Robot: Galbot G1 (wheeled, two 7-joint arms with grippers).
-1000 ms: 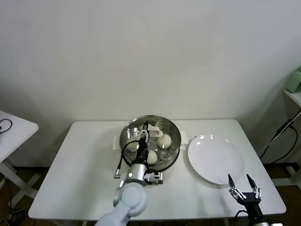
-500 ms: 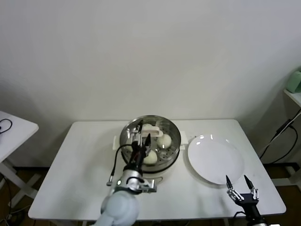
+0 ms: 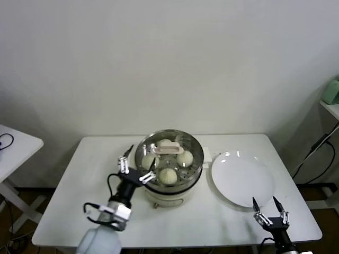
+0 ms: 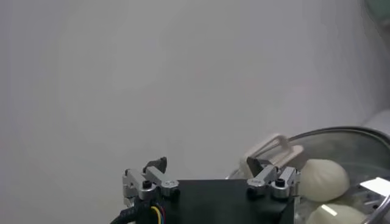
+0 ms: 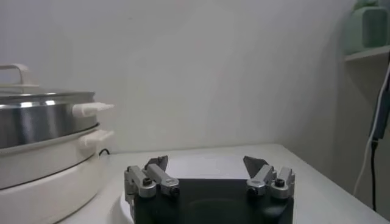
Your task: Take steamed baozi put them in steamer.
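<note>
Four steamed baozi (image 3: 168,176) sitting inside the steamer (image 3: 169,159) mid-table; left gripper (image 3: 133,165) hovering beside its rim, fingers spread, empty; right gripper (image 3: 269,213) idling open near the plate (image 3: 242,179).

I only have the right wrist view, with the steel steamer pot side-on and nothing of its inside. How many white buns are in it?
Observer: The head view shows three creamy-white round buns on the perforated tray of the shiny steel steamer. A fourth seems to sit behind the lid handle.
Operator: Is the lid on?
Observer: Yes, the round glass lid with white handle sits on the steamer.
Operator: Where is the left gripper?
Observer: The left gripper is open and holds nothing. It is beside the steamer, on the robot's left of it.
</note>
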